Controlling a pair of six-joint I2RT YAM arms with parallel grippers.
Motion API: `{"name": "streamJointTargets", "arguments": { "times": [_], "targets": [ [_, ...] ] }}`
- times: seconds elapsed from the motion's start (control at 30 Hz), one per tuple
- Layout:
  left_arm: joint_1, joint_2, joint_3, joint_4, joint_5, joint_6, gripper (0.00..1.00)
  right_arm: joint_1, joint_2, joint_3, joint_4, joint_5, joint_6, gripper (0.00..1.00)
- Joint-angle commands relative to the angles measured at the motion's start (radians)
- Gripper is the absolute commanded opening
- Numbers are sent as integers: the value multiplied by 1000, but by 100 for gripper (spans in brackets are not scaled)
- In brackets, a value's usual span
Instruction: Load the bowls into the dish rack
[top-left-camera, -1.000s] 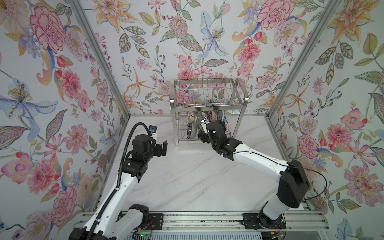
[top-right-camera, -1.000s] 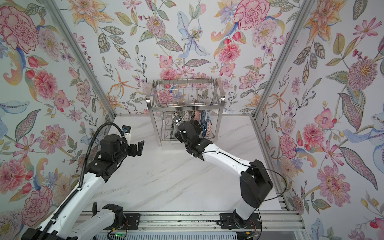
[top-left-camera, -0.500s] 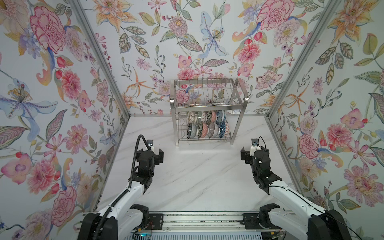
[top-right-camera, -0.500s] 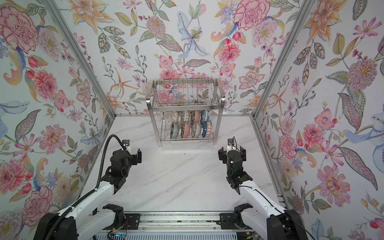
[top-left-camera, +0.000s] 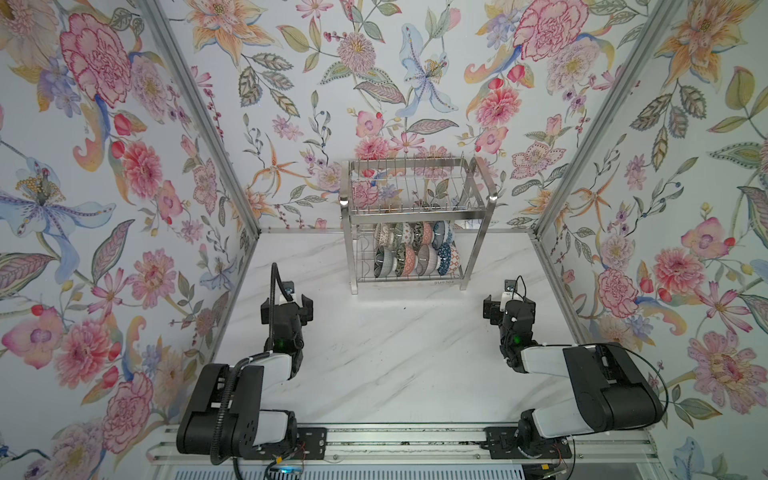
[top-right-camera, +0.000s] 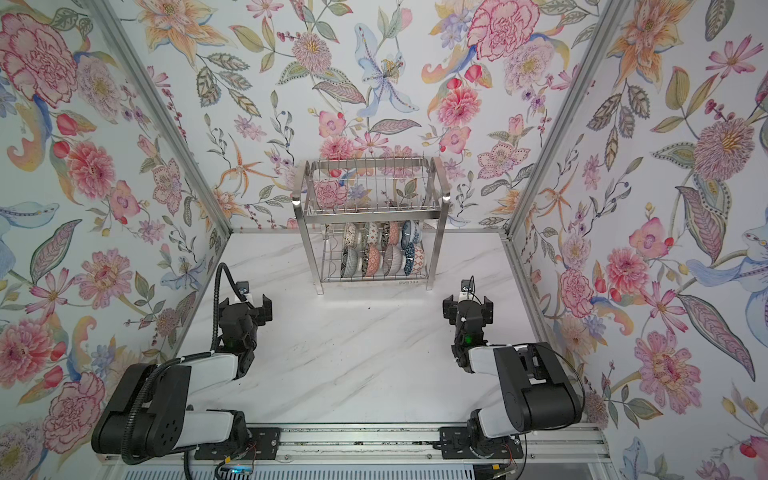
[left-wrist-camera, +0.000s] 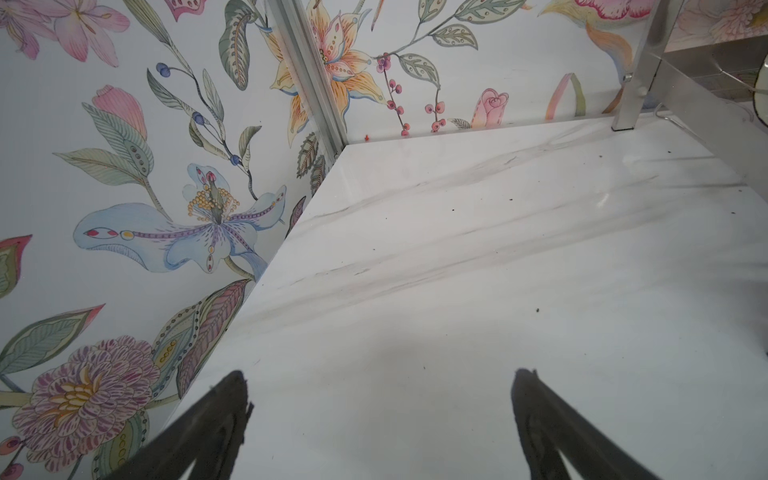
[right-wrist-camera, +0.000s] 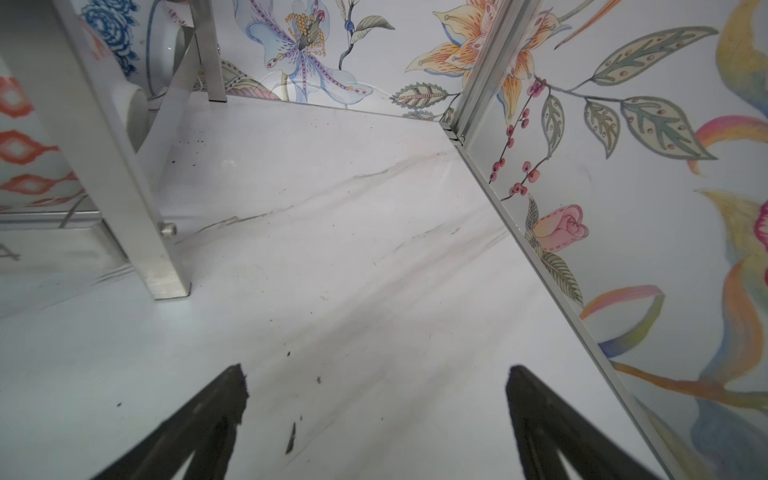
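Starting at the left, we are seeing the left gripper holding its fingers spread wide, gripping nothing, over the table. Its arm is folding back low. In the middle, the rack is standing by the back wall. The bowls are sitting on edge in two rows on its lower shelf, about ten, overlapping too much for an exact count. The right gripper is mirroring the left one, fingers wide apart and empty, arm folded.
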Motion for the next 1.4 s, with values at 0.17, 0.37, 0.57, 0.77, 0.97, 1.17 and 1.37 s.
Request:
{"name": "streamJointTargets", "arguments": {
  "times": [0.17, 0.37, 0.57, 0.77, 0.97, 1.17, 1.37],
  "targets": [
    [59, 67, 47, 127, 120, 0, 100, -98, 5, -16, 117, -229, 66, 99],
    [51, 113, 53, 192, 195, -13, 99, -101, 45, -71, 246, -253, 52, 99],
    [12, 146, 19, 296, 164, 32, 99, -100, 46, -71, 248, -250, 52, 99],
    [-3, 222, -92, 577, 151, 55, 99, -98, 45, -73, 252, -249, 50, 99],
    [-4, 206, -74, 503, 154, 53, 99, -98, 45, -74, 252, -250, 50, 99],
    [-4, 212, -75, 519, 154, 55, 99, -99, 47, -70, 246, -253, 50, 99],
    [-4, 210, -76, 517, 155, 54, 99, -100, 47, -71, 248, -252, 51, 99]
  ]
}}
